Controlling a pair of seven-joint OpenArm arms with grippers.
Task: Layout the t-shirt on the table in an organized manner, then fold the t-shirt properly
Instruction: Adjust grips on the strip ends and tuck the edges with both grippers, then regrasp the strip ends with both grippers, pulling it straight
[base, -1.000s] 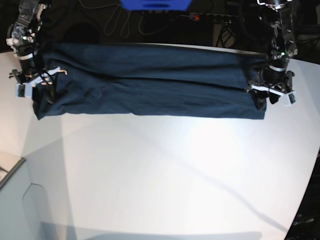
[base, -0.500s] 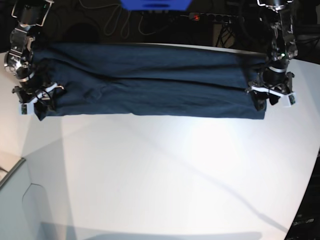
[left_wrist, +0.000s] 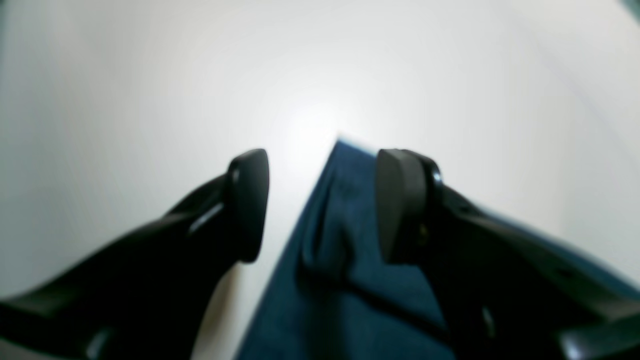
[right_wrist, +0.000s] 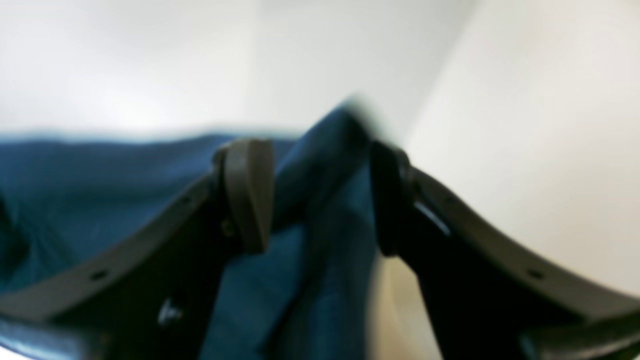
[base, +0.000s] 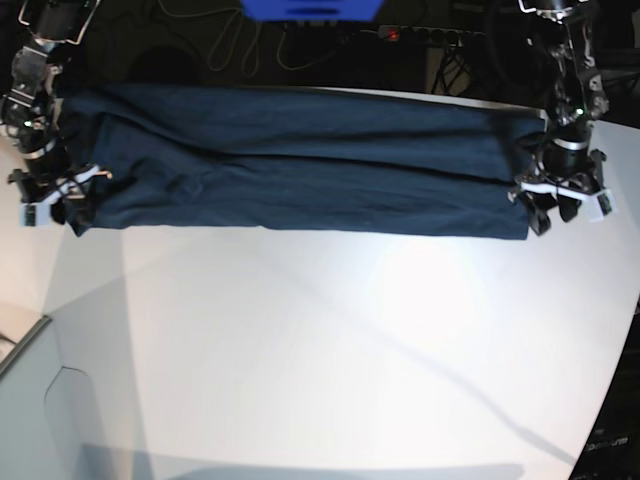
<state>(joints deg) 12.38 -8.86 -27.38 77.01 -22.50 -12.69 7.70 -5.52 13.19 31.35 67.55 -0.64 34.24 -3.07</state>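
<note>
With both the left gripper (left_wrist: 320, 205) and right gripper (right_wrist: 320, 195) spread over the t-shirt's (base: 290, 165) ends, lift clear without dragging the folded edges across the table (base: 330, 350).

T-shirt (base: 290, 160) across table's (base: 330, 340) far side

The near half of the table (base: 330, 350) lies bare, open to any reach. Across the far side the t-shirt (base: 300, 165) stretches nearly edge to edge, with the left gripper (base: 560, 205) and right gripper (base: 50, 200) crowding its two ends. Cables (base: 240, 45) clutter the dark space behind.
</note>
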